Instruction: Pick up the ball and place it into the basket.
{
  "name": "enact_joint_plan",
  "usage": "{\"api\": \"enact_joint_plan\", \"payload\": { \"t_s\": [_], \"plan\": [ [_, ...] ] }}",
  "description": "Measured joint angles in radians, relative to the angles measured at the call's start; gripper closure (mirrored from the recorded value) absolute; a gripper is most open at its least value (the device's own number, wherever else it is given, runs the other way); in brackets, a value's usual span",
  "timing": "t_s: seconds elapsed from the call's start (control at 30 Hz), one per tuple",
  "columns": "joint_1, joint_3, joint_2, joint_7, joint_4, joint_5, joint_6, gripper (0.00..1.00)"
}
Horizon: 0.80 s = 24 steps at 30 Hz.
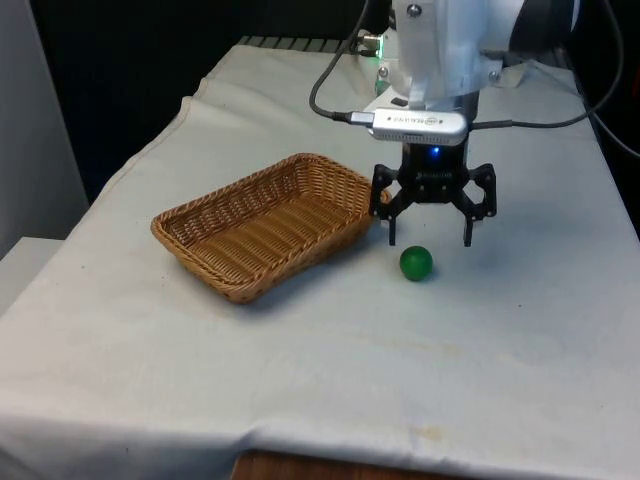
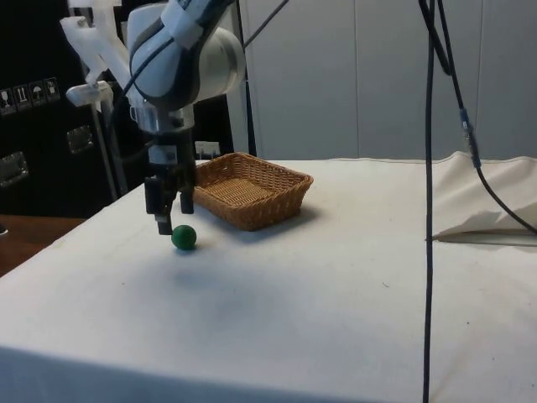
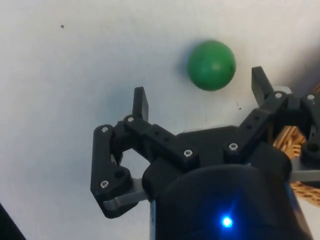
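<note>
Both fingers [image 3: 141,102] of the black gripper [image 1: 431,238] are spread wide apart, with nothing between them; the tips point straight down and hang a little above the white cloth [image 1: 330,370]. In the wrist view the gripper [image 3: 200,95] shows the same wide gap, with bare cloth inside it.

Just beside the tips sits the green ball [image 1: 416,263], resting on the cloth and touching neither finger (it lies slightly nearer the table's front edge than the gripper does). From the side the ball [image 2: 184,238] is on the cloth just past the fingertips of the gripper [image 2: 169,225], close but apart. The ball [image 3: 211,65] shows round and whole in the wrist view, outside the gap.

Further out, the wicker basket [image 1: 262,223] stands flat on the table, near the ball and towards the front view's left. It is rectangular and shallow, nothing inside. From the side the basket [image 2: 249,190] sits farther along the cloth, behind ball and gripper.
</note>
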Motion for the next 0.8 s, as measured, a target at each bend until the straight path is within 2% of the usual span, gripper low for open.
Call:
{"api": "enact_joint_plan", "payload": {
  "t_s": [0.8],
  "plan": [
    [0.0, 0.004, 0.063, -0.03, 0.017, 0.057, 0.039, 0.0]
  ]
}}
